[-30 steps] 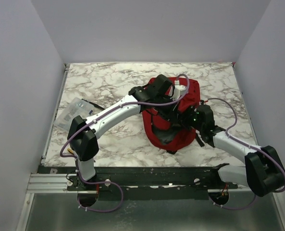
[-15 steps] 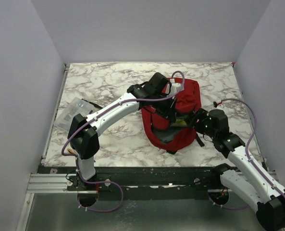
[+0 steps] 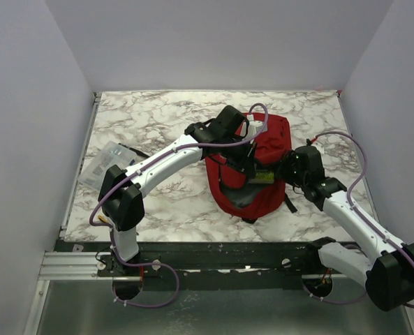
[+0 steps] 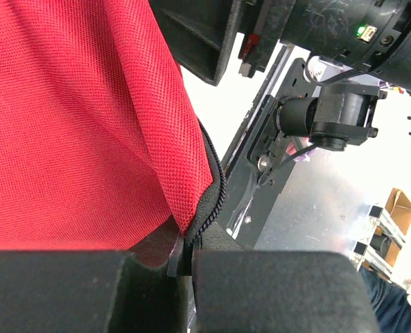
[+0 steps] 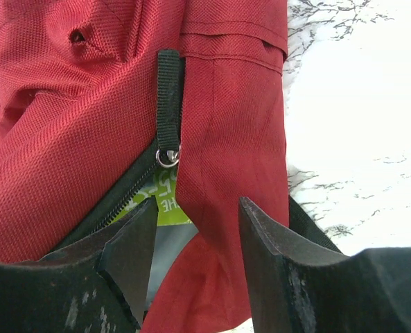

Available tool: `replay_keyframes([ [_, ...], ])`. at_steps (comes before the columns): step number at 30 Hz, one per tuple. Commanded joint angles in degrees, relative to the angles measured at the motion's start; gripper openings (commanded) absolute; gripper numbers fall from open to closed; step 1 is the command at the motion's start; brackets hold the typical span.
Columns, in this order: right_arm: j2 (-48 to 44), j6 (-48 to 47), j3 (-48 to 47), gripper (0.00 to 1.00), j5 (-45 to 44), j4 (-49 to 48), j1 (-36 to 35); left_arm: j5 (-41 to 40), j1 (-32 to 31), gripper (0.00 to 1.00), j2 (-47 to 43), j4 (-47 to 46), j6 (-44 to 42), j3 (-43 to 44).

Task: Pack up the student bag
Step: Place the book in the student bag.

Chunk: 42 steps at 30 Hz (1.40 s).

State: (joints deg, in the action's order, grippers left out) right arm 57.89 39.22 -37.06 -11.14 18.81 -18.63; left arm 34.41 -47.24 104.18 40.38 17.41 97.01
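Observation:
The student bag (image 3: 262, 143) is a dark-red backpack lying in the middle of the marble table, its zipper mouth partly open. My left gripper (image 3: 247, 155) is shut on the bag's zipper edge (image 4: 208, 187) and holds the red fabric (image 4: 73, 125) up; its jaws (image 4: 184, 253) pinch the black zipper tape. My right gripper (image 3: 282, 171) is open at the bag's right side. In the right wrist view its fingers (image 5: 195, 225) straddle a fold of red fabric (image 5: 226, 173). A black zipper pull (image 5: 168, 104) hangs above. A green-yellow printed item (image 5: 165, 205) shows inside the opening.
A clear plastic packet (image 3: 109, 162) lies at the table's left edge. Grey walls close the table on three sides. A black strap (image 3: 289, 202) trails from the bag's near right corner. The black rail (image 3: 213, 255) runs along the near edge.
My right arm drew back to the right and stays at the bag's right side. My left gripper shifted slightly and still grips the zipper edge.

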Motion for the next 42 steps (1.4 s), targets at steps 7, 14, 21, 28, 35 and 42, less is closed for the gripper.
replay_keyframes([
  [7, -1.17, 0.75, 2.66, 0.49, -4.39, -2.3, 0.37, 3.41, -1.27, 0.16, -3.3, -1.03, -0.64, -1.79],
  [14, -6.8, 1.68, 2.15, 0.13, -9.71, 3.25, 0.37, -4.35, -3.65, 0.51, -6.83, -1.64, -4.26, -3.84],
  [21, -9.7, 1.8, -0.57, 0.26, -11.14, 9.12, 0.35, -4.89, -5.86, 0.59, -6.06, -1.84, -4.66, -4.11],
  [28, -13.89, 0.34, -3.35, 0.54, -11.37, 10.78, 0.36, -3.61, -6.02, 0.61, -5.61, -1.89, -3.28, -3.96],
  [35, -3.05, -6.1, -8.17, 0.52, -13.63, 4.01, 0.48, -3.08, -6.04, 0.66, -6.5, -2.31, -2.78, -4.25],
  [42, 10.58, -9.57, -17.5, 0.41, -13.2, 9.23, 0.44, -2.8, -6.1, 0.67, -7.58, -2.66, -2.28, -4.45],
])
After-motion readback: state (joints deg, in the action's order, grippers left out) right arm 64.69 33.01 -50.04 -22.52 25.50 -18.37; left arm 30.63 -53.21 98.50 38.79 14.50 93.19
